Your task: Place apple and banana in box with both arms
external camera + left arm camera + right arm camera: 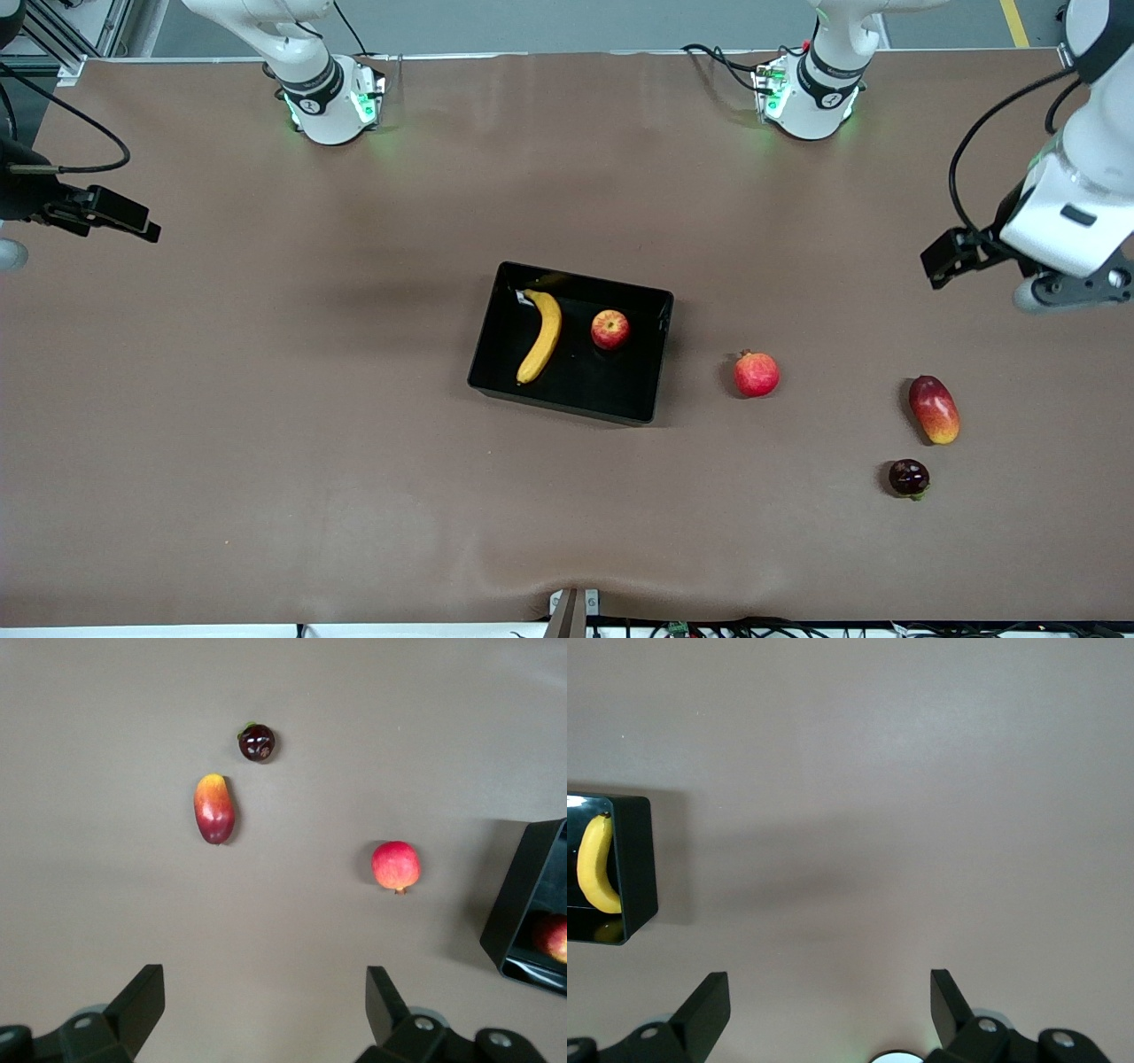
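Front view shows the banana point(541, 335) and apple point(609, 329) already lying in the box point(657, 363), well apart from the left gripper point(941, 257) and right gripper point(120, 217), both spread wide, empty, over the surface's point(266, 443) ends.

Banana point(541, 335) and apple point(610, 329) both lie in the box point(620, 408) mid-table, apart, banana toward the right arm's end. Pomegranate point(756, 374), mango point(934, 409) and a small round fruit point(909, 478) sit on the table toward the left arm's end, pomegranate closest to the box, small fruit nearest the front camera.

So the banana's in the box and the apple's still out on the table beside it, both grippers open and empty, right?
Not quite: the apple is in the box too, lying beside the banana, as the front view shows. The red fruit out on the table is a different one. Both the left gripper and the right gripper are open and empty.
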Available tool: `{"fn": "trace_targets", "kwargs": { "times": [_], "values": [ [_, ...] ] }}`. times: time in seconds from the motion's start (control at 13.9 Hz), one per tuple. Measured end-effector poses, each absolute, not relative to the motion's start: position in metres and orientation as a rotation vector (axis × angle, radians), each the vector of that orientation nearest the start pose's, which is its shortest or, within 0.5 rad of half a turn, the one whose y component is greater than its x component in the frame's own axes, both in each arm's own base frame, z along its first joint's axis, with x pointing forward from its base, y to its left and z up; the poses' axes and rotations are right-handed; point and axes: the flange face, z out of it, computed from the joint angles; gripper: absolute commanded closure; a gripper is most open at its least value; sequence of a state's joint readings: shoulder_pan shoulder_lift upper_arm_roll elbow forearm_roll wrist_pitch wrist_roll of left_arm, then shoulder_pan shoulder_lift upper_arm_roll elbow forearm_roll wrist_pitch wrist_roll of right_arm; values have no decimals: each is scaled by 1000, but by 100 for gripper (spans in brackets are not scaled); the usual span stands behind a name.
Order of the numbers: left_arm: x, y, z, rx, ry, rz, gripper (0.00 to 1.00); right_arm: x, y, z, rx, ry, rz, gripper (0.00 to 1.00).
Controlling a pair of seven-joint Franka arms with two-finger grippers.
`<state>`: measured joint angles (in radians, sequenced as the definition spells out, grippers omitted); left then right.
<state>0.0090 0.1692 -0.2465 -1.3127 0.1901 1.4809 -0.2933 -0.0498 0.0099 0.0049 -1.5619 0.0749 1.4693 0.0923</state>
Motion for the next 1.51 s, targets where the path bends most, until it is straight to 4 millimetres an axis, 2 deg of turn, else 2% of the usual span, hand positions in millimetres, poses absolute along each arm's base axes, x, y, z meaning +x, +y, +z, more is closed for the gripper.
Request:
{"fn": "trace_targets", "kwargs": {
  "times": [0.43, 0.65, 0.86, 1.22, 1.51],
  "values": [
    [547, -86, 657, -3038, -94, -66, 0, 546, -16, 615, -3057, 230, 161, 0],
    [536, -78, 660, -3055, -111, -76, 0, 546, -16, 615, -3057, 230, 161, 0],
    [532, -80, 665, -3073, -110, -81, 0, 546, -16, 615, -3057, 231, 161, 0],
    [529, -84, 659, -3142, -71, -15, 0, 546, -16, 615, -3057, 231, 162, 0],
    [531, -65, 659, -3168, -66, -2, 0, 546, -16, 615, -3057, 231, 162, 0]
  ]
}}
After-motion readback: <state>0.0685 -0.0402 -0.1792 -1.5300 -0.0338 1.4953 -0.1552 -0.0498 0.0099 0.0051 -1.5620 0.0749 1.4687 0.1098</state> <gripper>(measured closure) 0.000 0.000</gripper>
